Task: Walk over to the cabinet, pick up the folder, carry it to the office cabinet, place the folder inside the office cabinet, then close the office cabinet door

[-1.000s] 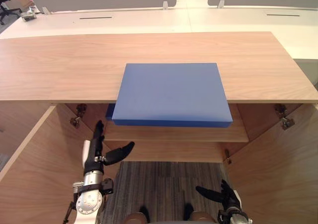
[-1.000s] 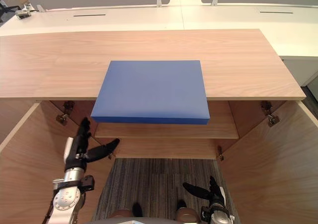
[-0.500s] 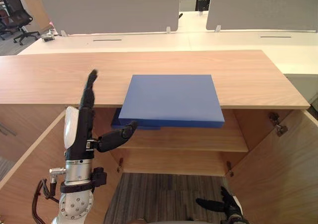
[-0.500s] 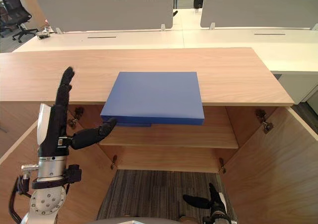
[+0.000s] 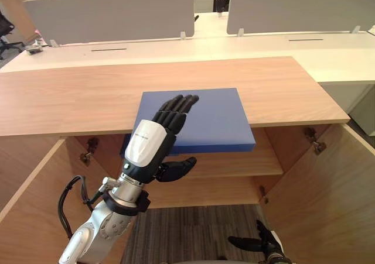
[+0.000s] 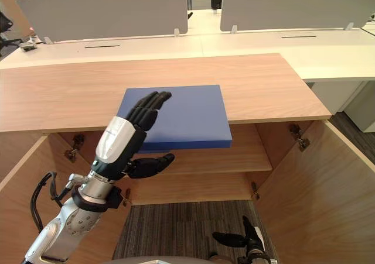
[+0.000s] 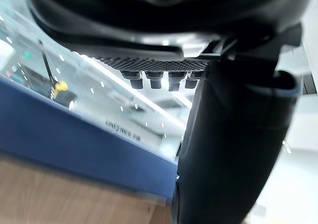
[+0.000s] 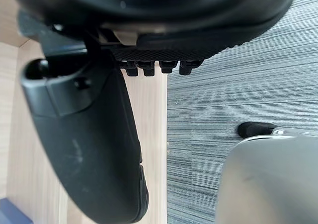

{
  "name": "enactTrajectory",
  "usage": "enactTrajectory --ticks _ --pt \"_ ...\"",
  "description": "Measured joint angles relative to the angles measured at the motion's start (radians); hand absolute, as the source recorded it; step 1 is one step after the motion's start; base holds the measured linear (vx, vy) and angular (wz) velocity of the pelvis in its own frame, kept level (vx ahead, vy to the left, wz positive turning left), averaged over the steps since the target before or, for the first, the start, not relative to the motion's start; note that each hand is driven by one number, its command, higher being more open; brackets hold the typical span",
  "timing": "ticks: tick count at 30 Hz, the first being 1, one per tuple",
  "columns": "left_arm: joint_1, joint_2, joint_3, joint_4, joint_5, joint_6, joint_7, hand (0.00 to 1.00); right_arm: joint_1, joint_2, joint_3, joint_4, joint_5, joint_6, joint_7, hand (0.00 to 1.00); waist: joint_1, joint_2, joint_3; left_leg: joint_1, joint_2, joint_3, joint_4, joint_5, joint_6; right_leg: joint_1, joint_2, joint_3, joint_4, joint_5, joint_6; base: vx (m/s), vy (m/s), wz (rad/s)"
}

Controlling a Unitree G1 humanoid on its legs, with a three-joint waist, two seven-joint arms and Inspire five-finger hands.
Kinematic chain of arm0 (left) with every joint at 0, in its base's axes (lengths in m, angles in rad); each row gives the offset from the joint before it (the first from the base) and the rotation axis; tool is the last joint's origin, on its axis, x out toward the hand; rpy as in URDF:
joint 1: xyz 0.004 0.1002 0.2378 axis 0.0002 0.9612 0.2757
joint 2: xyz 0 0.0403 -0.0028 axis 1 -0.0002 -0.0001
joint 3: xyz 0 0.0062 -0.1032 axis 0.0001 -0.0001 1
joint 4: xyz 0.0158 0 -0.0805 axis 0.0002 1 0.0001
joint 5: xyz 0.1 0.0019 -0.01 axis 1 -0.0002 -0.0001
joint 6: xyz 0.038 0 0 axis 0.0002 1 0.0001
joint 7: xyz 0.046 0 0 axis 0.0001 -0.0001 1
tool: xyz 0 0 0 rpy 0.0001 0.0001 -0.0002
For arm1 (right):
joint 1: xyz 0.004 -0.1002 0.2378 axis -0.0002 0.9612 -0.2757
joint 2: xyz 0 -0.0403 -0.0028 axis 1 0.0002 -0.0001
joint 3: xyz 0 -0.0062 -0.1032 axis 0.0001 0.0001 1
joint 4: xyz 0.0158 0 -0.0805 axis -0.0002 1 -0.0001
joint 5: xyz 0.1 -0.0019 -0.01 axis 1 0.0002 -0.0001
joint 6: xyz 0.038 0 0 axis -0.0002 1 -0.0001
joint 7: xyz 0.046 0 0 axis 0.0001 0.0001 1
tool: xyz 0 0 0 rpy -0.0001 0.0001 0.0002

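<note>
One wooden cabinet (image 5: 70, 94), low and wide, with both doors open toward us. We list what it carries and what surrounds it.

- Left door (image 5: 29, 205): open, with its inner wood face turned toward us.
- Left hand (image 5: 153, 142): up in front of the cabinet's front edge, left of centre.
  - Its fingers (image 5: 179, 107) are straight and close together, stretched over the left part of the folder (image 5: 217, 117).
  - Its thumb (image 5: 176, 169) is spread well away from the fingers, below the folder's overhanging front edge.
  - The hand pinches nothing, and we cannot tell whether the fingers touch the cover.
  - In the left wrist view the folder's blue edge runs just past the thumb, with wood beneath it.
- Folder: blue, flat and closed. It lies on the cabinet top at the middle of the front edge, and its near part juts out over that edge.
- Shelf (image 5: 246, 161): inside the cabinet, under the top and below the folder's overhang. Another blue folder lies at its left, partly hidden.
- Right hand (image 5: 262, 244): low over the grey striped carpet (image 5: 193, 229) in front of the cabinet, well apart from the folder. Its fingers are loosely spread and hold nothing.
- Right door (image 5: 328, 199): open, with its inner face toward us.
- Behind the cabinet's far edge: white desks (image 5: 176, 41) with grey partition screens (image 5: 111, 12).
</note>
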Motion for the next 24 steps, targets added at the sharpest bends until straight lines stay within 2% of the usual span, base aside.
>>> enactTrajectory --ticks 2,3,8,10,18,22,24 --pt "-0.01 0.004 0.0 0.041 0.048 0.024 0.0 1.0 0.003 0.0 0.001 0.0 0.0 0.0 0.001 1.0 -0.003 0.0 -0.001 0.007 -0.002 0.005 -0.009 0.001 0.001 0.0 0.0 0.007 -0.004 0.001 0.001 0.03 0.01 -0.09" --pt "-0.02 0.004 0.0 0.068 0.077 0.042 0.0 0.0 0.003 0.0 0.001 0.0 0.0 0.0 0.002 1.0 -0.003 -0.001 -0.001 0.009 -0.003 0.006 -0.013 0.001 0.001 0.0 0.0 0.008 -0.005 0.001 0.001 0.03 0.012 -0.08" --pt "-0.047 -0.001 0.004 0.081 0.18 0.085 0.023 0.0 0.002 0.0 0.001 -0.001 0.001 0.0 0.015 1.0 -0.002 -0.007 -0.024 0.017 -0.013 0.007 -0.039 0.005 0.008 0.002 -0.005 0.007 -0.026 0.005 0.004 0.0 0.0 0.0" --pt "-0.069 -0.027 0.021 0.096 0.207 0.099 0.048 0.0 0.0 0.0 0.0 -0.002 0.001 0.0 0.018 1.0 -0.002 -0.007 -0.027 0.026 -0.019 0.006 -0.047 0.006 0.009 0.012 -0.01 0.005 -0.033 0.006 0.006 0.0 0.0 0.0" --pt "-0.1 -0.108 0.081 0.066 0.179 0.119 0.104 0.0 0.003 0.009 -0.003 -0.036 0.013 0.0 0.021 1.0 -0.003 -0.009 -0.029 0.031 -0.037 0.004 -0.074 0.015 0.021 0.015 -0.025 0.003 -0.05 0.012 0.014 0.0 0.002 0.01" --pt "-0.066 -0.129 0.076 -0.017 0.143 0.107 0.067 0.0 0.028 0.036 0.001 -0.184 0.022 0.002 0.018 1.0 -0.002 -0.014 -0.025 0.025 -0.039 0.005 -0.077 0.015 0.021 0.01 -0.026 0.006 -0.05 0.012 0.014 0.0 -0.003 -0.01" --pt "-0.024 -0.167 0.067 -0.082 0.065 0.083 0.053 0.0 0.054 0.051 0.016 -0.356 0.043 0.0 0.018 1.0 -0.002 -0.02 -0.022 0.025 -0.038 0.007 -0.077 0.013 0.021 0.008 -0.025 0.012 -0.05 0.012 0.014 -0.01 -0.015 -0.07"
